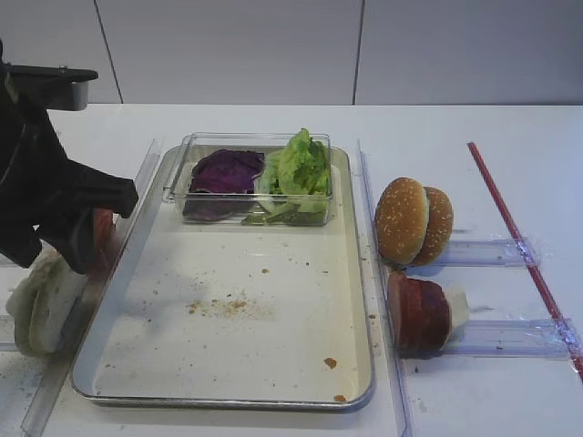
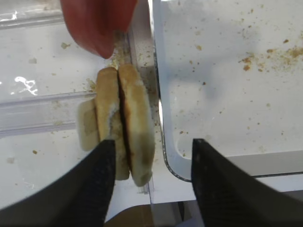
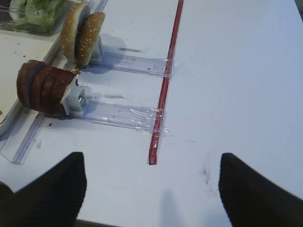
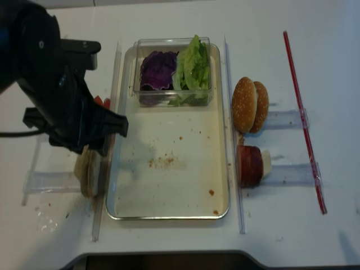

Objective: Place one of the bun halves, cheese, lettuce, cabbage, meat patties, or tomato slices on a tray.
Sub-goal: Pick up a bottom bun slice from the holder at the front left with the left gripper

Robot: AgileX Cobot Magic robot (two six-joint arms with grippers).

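Several pale bun halves [image 2: 125, 127] stand on edge in a row just left of the tray [image 2: 227, 94]. My left gripper [image 2: 154, 182] is open just above them, the left finger overlapping the row and the right finger over the tray's corner. Red tomato slices [image 2: 97, 23] stand beyond the bun halves. Purple cabbage [image 1: 225, 170] and green lettuce [image 1: 301, 164] lie in a clear box at the tray's far end. Meat patties [image 1: 417, 314] stand right of the tray. My right gripper [image 3: 151, 189] is open over bare table. No cheese shows.
Golden sesame buns [image 1: 412, 221] stand on edge behind the patties. Clear plastic rails [image 1: 499, 337] hold the rows on both sides of the tray. A red strip [image 3: 165, 80] runs along the table at the right. Crumbs dot the tray floor [image 1: 228, 307].
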